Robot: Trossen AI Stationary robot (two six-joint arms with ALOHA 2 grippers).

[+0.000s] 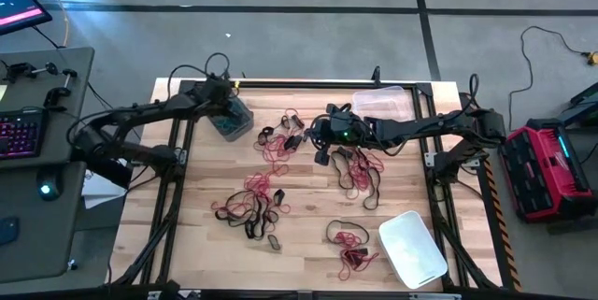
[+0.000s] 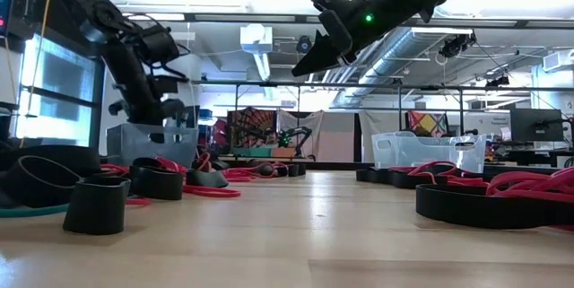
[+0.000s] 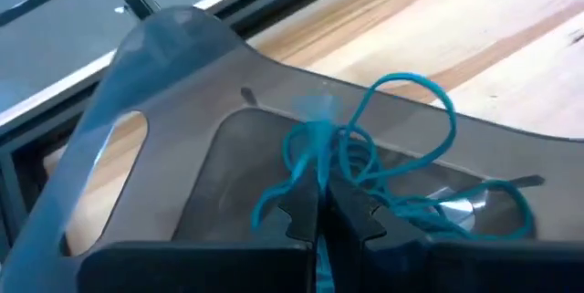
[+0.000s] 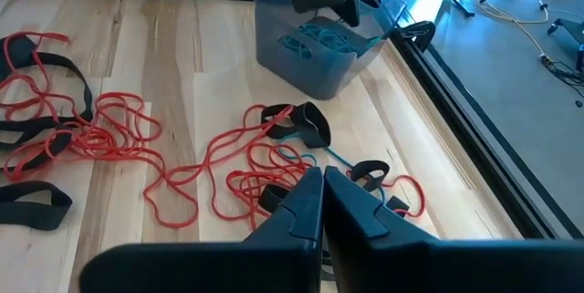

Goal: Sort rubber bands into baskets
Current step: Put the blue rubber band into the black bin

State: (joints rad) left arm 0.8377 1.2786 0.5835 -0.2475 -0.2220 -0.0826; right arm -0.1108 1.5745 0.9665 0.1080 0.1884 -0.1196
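We're early in the sort, judging by how much is loose on the table (image 1: 308, 235).

Left side: left gripper (image 3: 319, 204) sits over the grey basket (image 1: 230, 119) at the far-left of the table, fingers pressed together and pinching a teal band (image 3: 401, 147) that dangles into the tub. More teal bands (image 4: 315, 39) already lie inside, so that colour looks mostly handled. The drop itself isn't done.

Middle: most of the work remains here. Red bands (image 1: 250, 188) and black bands (image 1: 257, 225) lie tangled in several clumps across the wood, with another red/black knot (image 1: 280, 141) just right of the grey basket. One stray teal band (image 4: 315, 154) shows among them in the right wrist view.

Right gripper (image 4: 321, 204) hovers above the table mid-field, fingers pressed together, nothing in them that we can see. A pile of red and black (image 1: 360, 171) sits just beneath and beside it.

Right side: clear basket (image 1: 383, 104) at the far edge and whitish basket (image 1: 411, 249) at the near-right corner both look unfilled; we can't make out any bands in them. A small red clump (image 1: 350, 244) lies just left of the whitish one.

Our read: teal nearly done, red and black not started.
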